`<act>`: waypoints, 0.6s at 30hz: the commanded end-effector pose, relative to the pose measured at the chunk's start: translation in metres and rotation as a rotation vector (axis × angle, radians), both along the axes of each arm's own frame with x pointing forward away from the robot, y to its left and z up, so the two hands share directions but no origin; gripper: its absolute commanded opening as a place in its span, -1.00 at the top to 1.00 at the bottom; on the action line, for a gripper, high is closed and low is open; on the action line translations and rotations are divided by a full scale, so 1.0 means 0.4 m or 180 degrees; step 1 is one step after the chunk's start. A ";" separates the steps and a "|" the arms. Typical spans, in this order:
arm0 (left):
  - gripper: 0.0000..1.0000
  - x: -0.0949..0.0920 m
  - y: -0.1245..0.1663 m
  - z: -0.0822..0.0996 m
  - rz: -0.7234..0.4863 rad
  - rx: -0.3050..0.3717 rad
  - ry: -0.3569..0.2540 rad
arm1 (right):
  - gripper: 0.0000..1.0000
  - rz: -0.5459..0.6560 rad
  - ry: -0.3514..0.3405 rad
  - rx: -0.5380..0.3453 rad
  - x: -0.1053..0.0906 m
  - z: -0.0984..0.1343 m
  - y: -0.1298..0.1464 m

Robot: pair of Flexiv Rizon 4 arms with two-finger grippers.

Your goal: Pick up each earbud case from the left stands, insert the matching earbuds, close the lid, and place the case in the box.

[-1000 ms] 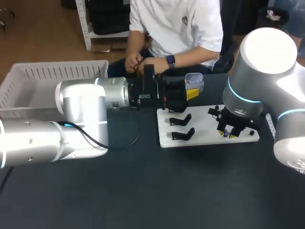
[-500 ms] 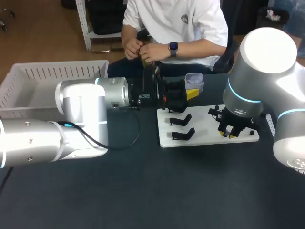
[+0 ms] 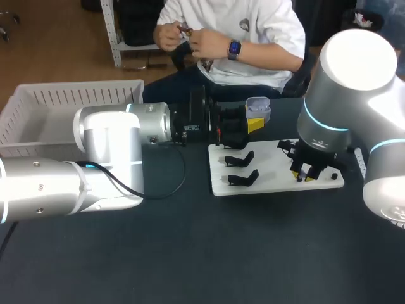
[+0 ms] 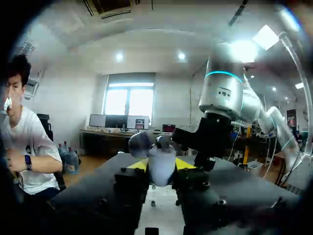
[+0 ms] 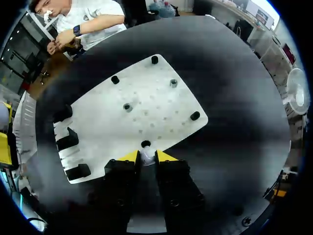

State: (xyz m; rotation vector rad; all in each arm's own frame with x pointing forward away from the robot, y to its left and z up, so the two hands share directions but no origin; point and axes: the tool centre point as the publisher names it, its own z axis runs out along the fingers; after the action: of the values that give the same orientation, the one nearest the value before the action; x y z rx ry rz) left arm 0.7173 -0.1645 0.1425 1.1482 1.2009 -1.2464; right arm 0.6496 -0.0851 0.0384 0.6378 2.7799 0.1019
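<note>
A pale translucent earbud case (image 4: 161,165) with its lid up sits between the yellow tips of my left gripper (image 4: 161,172), which is shut on it. From the head view the case (image 3: 257,107) hangs above the table just behind the white board (image 3: 272,180). My right gripper (image 5: 147,157) is low over the board's near edge, shut on a small white earbud (image 5: 146,155). In the head view that right gripper (image 3: 306,177) is at the board's right end. Two black stands (image 3: 240,169) on the board's left side are bare.
Small black and grey pegs (image 5: 127,107) dot the white board (image 5: 146,98). A white slatted box (image 3: 57,104) stands at the table's far left. My left arm (image 3: 114,145) lies across the table's left half.
My right gripper's fingers have drawn a little closer together on the earbud. The left arm and the case have stayed where they were.
</note>
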 end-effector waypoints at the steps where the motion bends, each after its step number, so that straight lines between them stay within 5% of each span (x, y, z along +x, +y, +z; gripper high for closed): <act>1: 1.00 -0.004 -0.001 -0.002 0.0023 -0.0014 -0.0012 | 1.00 0.0039 0.0112 -0.0002 -0.037 0.072 -0.009; 8: 1.00 -0.004 -0.001 -0.002 0.0023 -0.0014 -0.0012 | 1.00 0.0626 0.0287 -0.0027 -0.101 0.184 0.028; 18: 1.00 -0.004 -0.001 -0.002 0.0023 -0.0014 -0.0012 | 1.00 0.2172 0.0384 -0.0290 -0.187 0.318 0.134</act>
State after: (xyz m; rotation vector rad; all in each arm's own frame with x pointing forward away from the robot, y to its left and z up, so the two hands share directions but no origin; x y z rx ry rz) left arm 0.7173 -0.1644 0.1424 1.1482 1.2010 -1.2464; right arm 0.5827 -0.0397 0.1380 -0.0341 2.9538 0.1024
